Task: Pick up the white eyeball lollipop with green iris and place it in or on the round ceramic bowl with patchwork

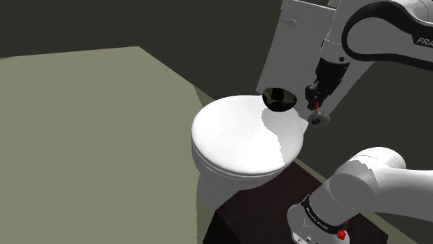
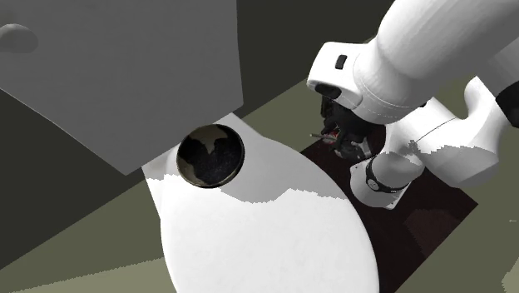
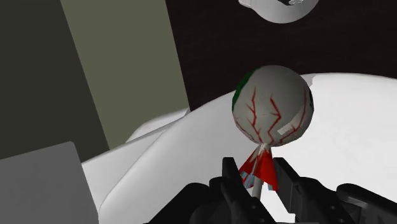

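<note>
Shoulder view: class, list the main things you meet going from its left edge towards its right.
Olive floor → white toilet lid → dark bowl → eyeball lollipop, clasped in the gripper.

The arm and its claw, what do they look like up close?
The arm is made of fat, rounded white tubes with dark joints and pale lettering starting FRA. The gripper is all black, with two blocky fingers.
</note>
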Available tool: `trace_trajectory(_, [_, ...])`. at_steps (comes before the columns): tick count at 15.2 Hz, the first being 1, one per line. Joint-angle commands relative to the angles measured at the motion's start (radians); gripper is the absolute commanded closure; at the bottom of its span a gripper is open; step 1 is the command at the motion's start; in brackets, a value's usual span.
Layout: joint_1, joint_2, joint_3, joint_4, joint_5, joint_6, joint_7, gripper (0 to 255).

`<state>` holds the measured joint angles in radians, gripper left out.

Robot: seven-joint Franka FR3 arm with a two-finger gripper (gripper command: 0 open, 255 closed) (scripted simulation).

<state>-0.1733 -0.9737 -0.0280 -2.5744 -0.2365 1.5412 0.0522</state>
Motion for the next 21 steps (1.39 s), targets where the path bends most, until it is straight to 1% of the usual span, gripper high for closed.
trace_trajectory(1, [-0.005, 0.043, -0.014, 0.032, -0.011, 0.014, -0.011, 255])
trace_trajectory(6, [-0.022, 0.240, -0.080, 0.146, -0.054, 0.110, -0.056, 255])
trace_trajectory(11, [-0.030, 0.435, -0.139, 0.289, -0.072, 0.179, -0.106, 255])
trace_trajectory(16, [-0.033, 0.630, -0.191, 0.458, -0.064, 0.219, -0.165, 255])
trace_trajectory(21, [-0.042, 0.834, -0.238, 0.665, -0.027, 0.231, -0.237, 255])
